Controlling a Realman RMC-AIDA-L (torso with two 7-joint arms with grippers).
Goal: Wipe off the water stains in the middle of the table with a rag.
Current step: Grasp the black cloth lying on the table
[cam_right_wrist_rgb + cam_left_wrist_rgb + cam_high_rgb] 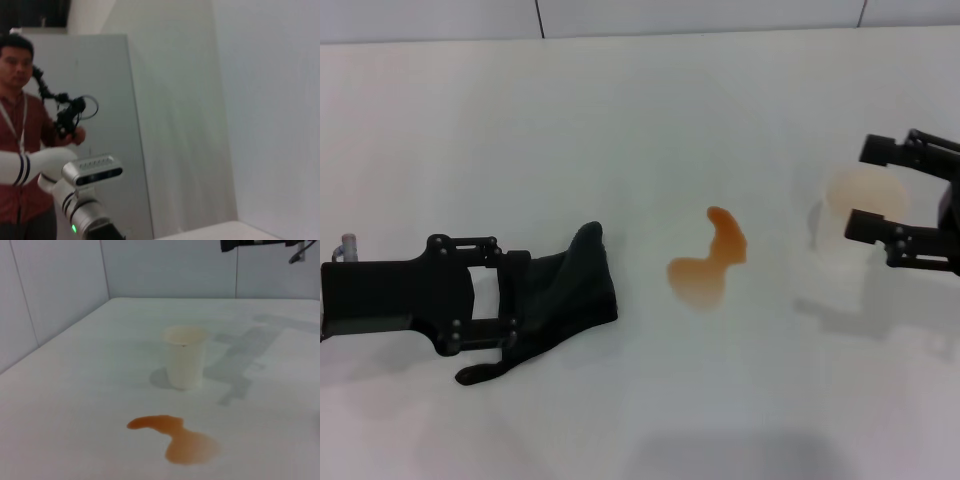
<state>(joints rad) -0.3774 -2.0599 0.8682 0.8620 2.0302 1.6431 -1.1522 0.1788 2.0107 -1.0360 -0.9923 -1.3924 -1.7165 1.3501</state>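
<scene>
One rag [565, 295], black, on table [640, 130], left of one orange-brown puddle [708, 260]. One paper cup [850, 225], right. Left claw [500, 300] above rag; finger spread unclear. Right claw [865, 188] spread wide beside cup, holding nothing.

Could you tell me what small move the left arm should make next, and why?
Probably lower the left gripper to the rag it is above, to wipe the water stains. The rag lies on the table apart from the orange puddle, which is unwiped. The right gripper is open by the paper cup, beyond the puddle.
</scene>
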